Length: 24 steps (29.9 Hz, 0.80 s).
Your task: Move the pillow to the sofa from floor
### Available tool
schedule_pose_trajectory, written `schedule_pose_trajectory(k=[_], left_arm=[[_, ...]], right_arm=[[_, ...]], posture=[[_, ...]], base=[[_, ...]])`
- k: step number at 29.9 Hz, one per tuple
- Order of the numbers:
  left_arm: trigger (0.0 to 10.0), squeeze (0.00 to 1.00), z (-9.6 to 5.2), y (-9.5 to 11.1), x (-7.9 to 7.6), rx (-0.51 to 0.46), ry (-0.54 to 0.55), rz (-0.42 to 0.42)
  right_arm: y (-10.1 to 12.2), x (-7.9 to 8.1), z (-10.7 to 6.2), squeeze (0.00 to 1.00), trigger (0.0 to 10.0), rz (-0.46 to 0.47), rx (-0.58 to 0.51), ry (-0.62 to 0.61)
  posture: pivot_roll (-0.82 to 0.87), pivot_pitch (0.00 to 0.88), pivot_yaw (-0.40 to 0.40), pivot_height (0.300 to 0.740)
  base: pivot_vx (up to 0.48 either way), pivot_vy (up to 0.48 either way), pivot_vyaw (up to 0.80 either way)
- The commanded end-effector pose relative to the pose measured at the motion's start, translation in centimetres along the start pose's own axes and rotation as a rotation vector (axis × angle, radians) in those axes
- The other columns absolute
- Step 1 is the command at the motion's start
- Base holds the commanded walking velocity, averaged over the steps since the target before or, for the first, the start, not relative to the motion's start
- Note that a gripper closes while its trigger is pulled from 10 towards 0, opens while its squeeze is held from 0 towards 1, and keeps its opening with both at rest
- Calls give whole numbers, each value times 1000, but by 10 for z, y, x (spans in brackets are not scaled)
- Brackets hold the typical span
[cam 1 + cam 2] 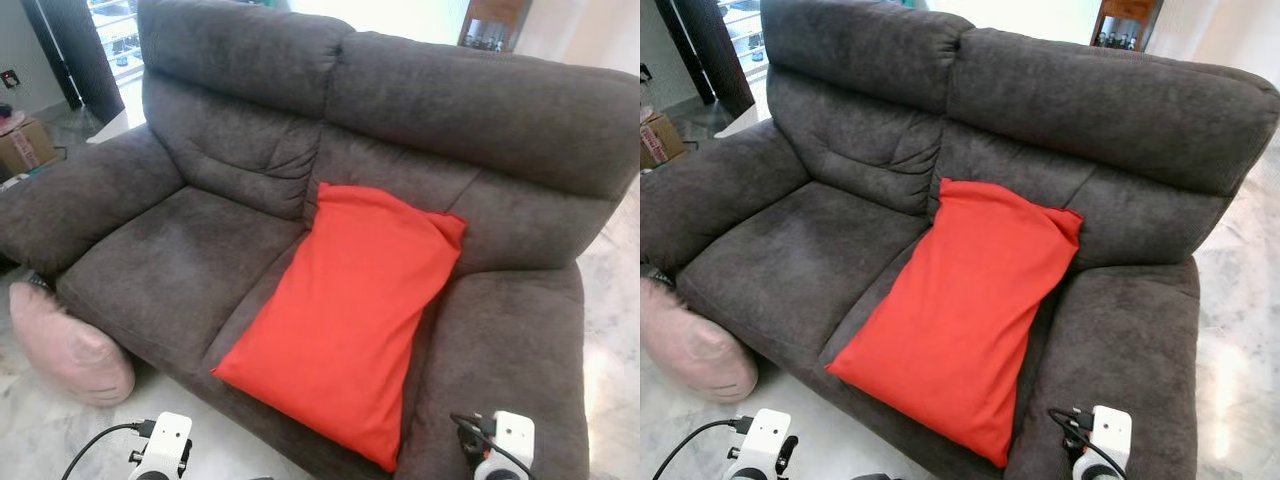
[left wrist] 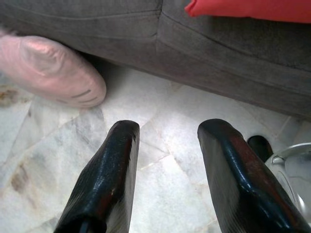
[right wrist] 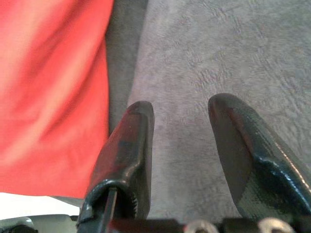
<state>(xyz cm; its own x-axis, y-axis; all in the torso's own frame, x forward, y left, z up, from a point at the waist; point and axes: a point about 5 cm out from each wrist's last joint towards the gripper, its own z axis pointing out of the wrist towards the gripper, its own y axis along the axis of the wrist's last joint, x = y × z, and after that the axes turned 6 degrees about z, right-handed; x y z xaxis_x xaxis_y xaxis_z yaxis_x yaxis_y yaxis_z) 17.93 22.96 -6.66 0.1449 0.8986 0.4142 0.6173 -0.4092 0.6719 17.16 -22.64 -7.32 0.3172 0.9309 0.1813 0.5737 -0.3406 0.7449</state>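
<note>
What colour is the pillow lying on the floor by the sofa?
Pale pink pillow, clearest in the left eye view.

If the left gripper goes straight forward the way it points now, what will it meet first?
Probably the marble floor: the open left gripper points down at bare tiles. Past that lies the sofa base, with the pink pillow off to one side. Depth is unclear.

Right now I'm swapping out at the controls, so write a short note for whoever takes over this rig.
Left gripper: open, holding nothing, over the marble floor in front of the sofa.
Right gripper: open, holding nothing, over the sofa's arm beside the red pillow.
Done: red pillow lies on the sofa seat, leaning on the backrest.
Left: a pink pillow sits on the floor by the sofa's left front corner; probably pick it up next.
</note>
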Motion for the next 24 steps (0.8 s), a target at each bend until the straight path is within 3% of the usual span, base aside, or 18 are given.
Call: schedule_pose_trajectory(k=[1,24], left_arm=[[10000,0,0,-1,-2,13,-1,-5],[10000,0,-5,-11,8,28,13,-16]], right_arm=[[-5,-6,-3,0,10000,6,16,-19],[3,-1,2,0,10000,-3,-1,-12]], posture=[[131,65,-8,740],[132,61,-9,740]], base=[[0,274,0],[0,326,0]])
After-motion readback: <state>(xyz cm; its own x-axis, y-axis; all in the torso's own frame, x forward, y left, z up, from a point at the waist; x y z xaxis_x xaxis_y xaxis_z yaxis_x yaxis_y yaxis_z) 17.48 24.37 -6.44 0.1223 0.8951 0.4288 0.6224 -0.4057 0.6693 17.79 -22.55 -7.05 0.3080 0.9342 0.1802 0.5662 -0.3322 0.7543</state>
